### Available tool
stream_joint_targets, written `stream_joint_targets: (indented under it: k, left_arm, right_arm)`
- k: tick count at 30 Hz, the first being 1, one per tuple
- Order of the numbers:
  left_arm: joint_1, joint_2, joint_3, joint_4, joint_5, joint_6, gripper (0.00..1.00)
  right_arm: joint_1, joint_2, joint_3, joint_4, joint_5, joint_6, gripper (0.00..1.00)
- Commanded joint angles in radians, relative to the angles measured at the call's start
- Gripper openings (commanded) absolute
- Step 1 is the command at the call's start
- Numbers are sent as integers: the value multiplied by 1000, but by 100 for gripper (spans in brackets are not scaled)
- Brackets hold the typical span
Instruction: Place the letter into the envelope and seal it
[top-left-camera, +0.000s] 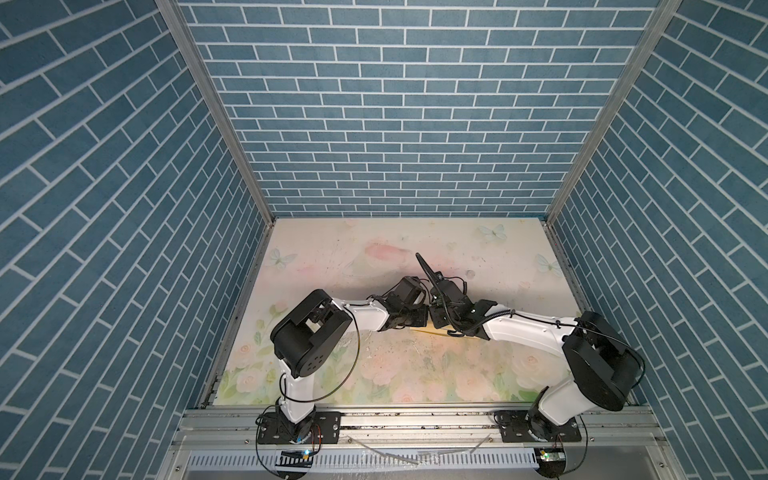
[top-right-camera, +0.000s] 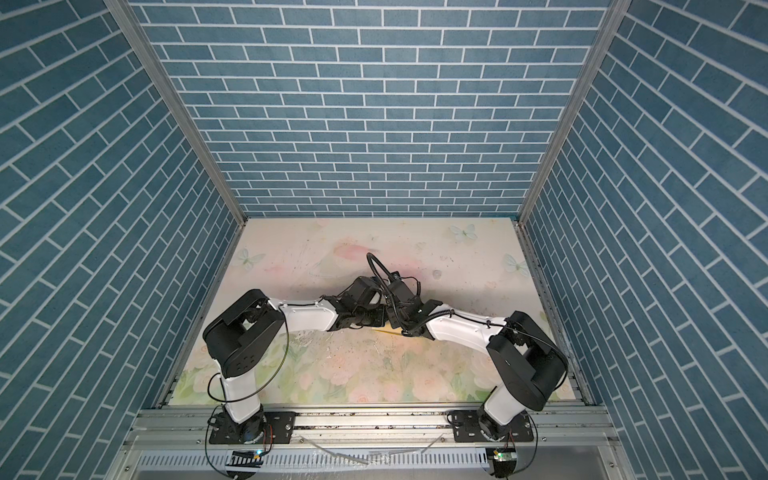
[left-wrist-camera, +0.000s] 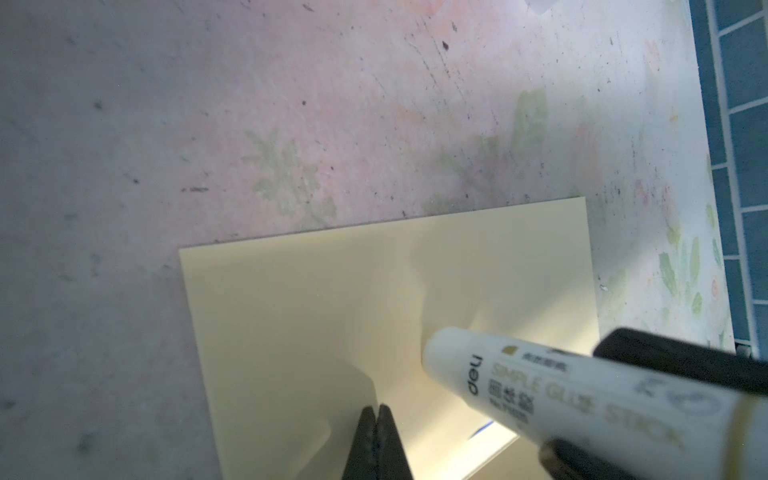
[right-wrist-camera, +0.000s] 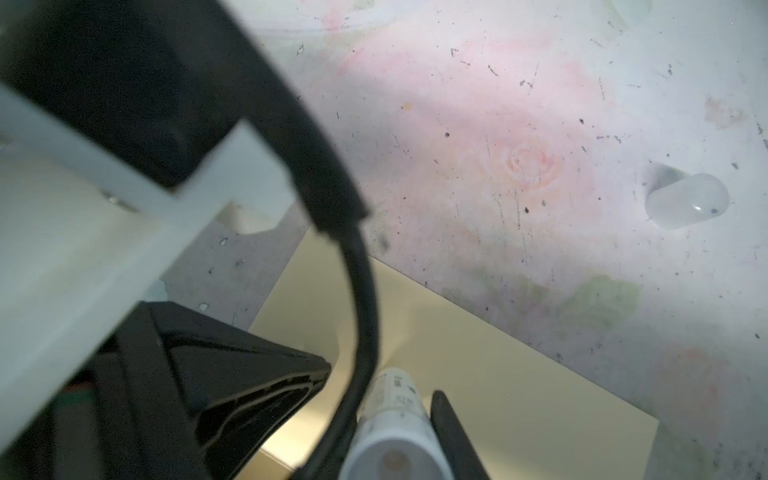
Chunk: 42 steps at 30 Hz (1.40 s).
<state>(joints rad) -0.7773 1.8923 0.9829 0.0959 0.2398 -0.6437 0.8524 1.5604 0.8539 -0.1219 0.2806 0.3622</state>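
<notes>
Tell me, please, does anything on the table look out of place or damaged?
A clear cap lies loose on its side on the table, apart from the envelope; it probably belongs to the glue stick held in the right tool. The table is also scratched and speckled with dark marks.
</notes>
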Motion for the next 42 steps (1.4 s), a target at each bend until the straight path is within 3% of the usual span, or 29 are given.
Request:
stream_joint_targets:
  k: [1, 26, 37, 42]
  left_arm:
    - [9, 79, -53, -154, -94, 1, 0]
    - [9, 85, -47, -158, -96, 0, 0]
    - [9, 89, -41, -160, -94, 3, 0]
    - [9, 93, -39, -160, -91, 3, 0]
  right_arm:
    - [-22, -27, -55, -102, 42, 16, 0]
    - [-117, -180, -174, -251, 63, 37, 0]
    - [-113, -237, -72, -73, -84, 30, 0]
    - [-92, -210, -30, -25, -93, 35, 0]
